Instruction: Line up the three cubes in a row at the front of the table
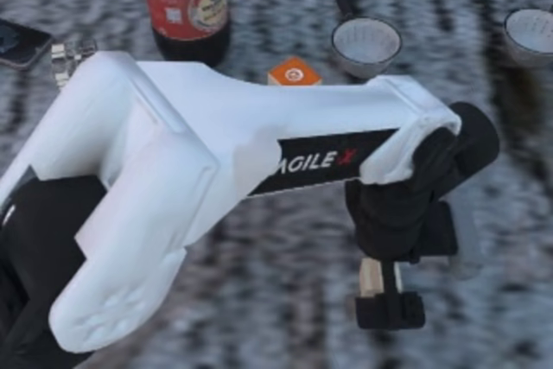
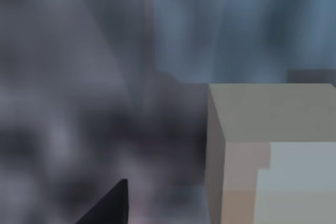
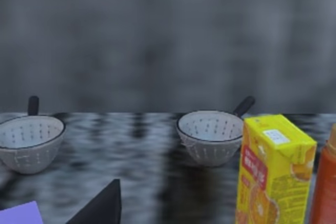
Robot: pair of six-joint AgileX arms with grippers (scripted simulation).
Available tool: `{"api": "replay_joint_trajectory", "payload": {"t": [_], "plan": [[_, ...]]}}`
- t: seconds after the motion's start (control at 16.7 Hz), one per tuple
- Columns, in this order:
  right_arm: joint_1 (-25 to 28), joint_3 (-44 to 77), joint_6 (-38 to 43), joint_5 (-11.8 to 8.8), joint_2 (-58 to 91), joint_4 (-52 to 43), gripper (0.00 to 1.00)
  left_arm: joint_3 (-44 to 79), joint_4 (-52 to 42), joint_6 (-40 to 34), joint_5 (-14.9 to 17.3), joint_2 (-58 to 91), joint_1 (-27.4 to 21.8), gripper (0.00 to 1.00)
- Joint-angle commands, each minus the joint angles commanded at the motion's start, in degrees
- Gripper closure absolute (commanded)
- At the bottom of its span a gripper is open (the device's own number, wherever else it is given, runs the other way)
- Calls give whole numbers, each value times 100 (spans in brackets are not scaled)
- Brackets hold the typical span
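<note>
Left pincer [image 1: 380,287] closing in on cream cube [image 1: 371,278] low over front of bench [image 1: 285,291]; grasping step, next calls for grip in line.

Small cream cube [image 1: 371,280] front right of table [image 1: 259,283], lavender-blue cube [image 3: 20,213] partly seen

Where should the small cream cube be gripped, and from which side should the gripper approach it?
Probably on two opposite upright faces of the small cream cube, coming straight down from above. Its faces are flat and plain, and it stands square, not tilted, so any opposite pair would serve. The left gripper is right at it, near the front of the table.
</note>
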Motion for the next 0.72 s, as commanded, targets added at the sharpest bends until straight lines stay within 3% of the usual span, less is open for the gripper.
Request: {"api": "replay_joint_trajectory", "payload": {"t": [0.72], "plan": [[0,0,0,0,0,0,0,1032,-1374,-5,-4,-345,128,0]]}}
